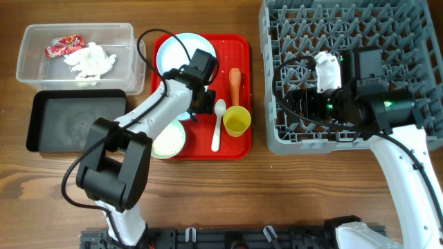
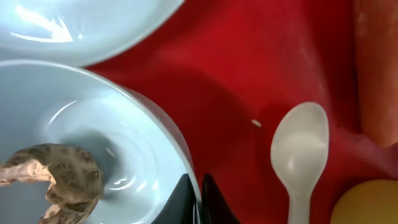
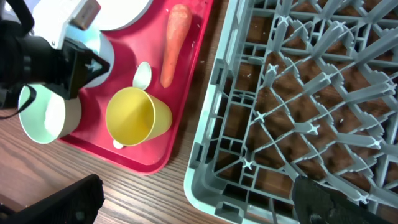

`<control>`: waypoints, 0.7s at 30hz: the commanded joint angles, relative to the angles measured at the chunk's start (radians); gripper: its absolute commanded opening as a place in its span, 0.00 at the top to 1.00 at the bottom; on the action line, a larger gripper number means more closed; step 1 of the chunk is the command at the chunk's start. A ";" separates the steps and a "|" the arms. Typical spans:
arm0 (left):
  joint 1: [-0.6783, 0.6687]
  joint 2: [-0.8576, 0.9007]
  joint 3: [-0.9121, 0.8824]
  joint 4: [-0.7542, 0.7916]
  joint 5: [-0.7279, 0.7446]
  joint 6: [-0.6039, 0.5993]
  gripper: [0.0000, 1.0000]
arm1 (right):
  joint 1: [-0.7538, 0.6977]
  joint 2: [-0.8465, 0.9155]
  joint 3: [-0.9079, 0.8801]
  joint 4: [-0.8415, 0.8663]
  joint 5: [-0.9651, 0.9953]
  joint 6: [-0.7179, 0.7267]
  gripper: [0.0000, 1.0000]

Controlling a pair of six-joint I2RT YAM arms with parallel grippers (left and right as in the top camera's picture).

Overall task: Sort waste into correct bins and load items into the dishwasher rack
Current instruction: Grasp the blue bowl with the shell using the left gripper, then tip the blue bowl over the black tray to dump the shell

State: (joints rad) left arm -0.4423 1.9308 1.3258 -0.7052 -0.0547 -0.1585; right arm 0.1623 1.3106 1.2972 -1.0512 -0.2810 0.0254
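Observation:
My left gripper (image 2: 199,202) is shut on the rim of the small pale blue bowl (image 2: 93,118), which holds a brownish food lump (image 2: 62,180); from overhead the gripper (image 1: 201,104) is over the red tray. On that tray lie the pale blue plate (image 1: 173,50), orange carrot piece (image 1: 235,79), white spoon (image 1: 218,121), yellow cup (image 1: 237,121) and pale green bowl (image 1: 169,142). A rice grain (image 2: 256,122) lies by the spoon. The clear tub (image 1: 31,69) holds the wrapper (image 1: 62,45) and tissue (image 1: 90,61). My right gripper (image 3: 196,205) is open and empty over the front left corner of the dishwasher rack (image 1: 346,28).
The black tray (image 1: 76,121) sits in front of the clear tub at the left. The red tray (image 1: 235,149) lies between the bins and the rack, a narrow strip of bare wood apart from the rack. The right arm reaches over the rack's front half.

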 commanded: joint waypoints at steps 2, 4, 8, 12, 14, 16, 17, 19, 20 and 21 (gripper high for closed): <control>0.003 -0.041 0.124 -0.002 0.047 -0.024 0.96 | 0.002 0.008 0.016 -0.002 -0.016 0.011 0.00; 0.003 -0.065 0.194 -0.011 0.067 -0.033 0.96 | 0.002 0.008 0.016 -0.002 -0.016 0.011 0.00; 0.042 -0.145 0.259 -0.154 0.089 -0.122 0.96 | 0.002 0.008 0.016 -0.002 -0.016 0.011 0.00; 0.195 -0.234 0.259 -0.407 0.187 -0.163 0.96 | 0.002 0.008 0.016 -0.004 -0.016 0.011 0.00; 0.285 -0.249 0.258 -0.498 0.194 -0.134 0.96 | 0.002 0.008 0.016 -0.004 -0.016 0.011 0.00; 0.408 -0.249 0.256 -0.563 0.246 -0.045 0.96 | 0.002 0.008 0.016 -0.009 -0.016 0.011 0.00; 0.452 -0.249 0.250 -0.570 0.277 -0.009 0.96 | 0.002 0.008 0.016 -0.011 -0.016 0.011 0.00; 0.605 -0.248 0.222 -0.563 0.429 0.108 0.96 | 0.002 0.008 0.016 -0.013 -0.016 0.011 0.00; 0.665 -0.248 0.199 -0.538 0.502 0.148 0.96 | 0.002 0.008 0.016 -0.013 -0.016 0.012 0.00; 0.739 -0.248 0.163 -0.498 0.600 0.192 0.96 | 0.002 0.008 0.016 -0.016 -0.016 0.012 0.00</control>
State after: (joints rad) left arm 0.1337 1.7000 1.5543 -1.2552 0.2829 -0.1383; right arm 0.1623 1.3106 1.2972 -1.0622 -0.2810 0.0254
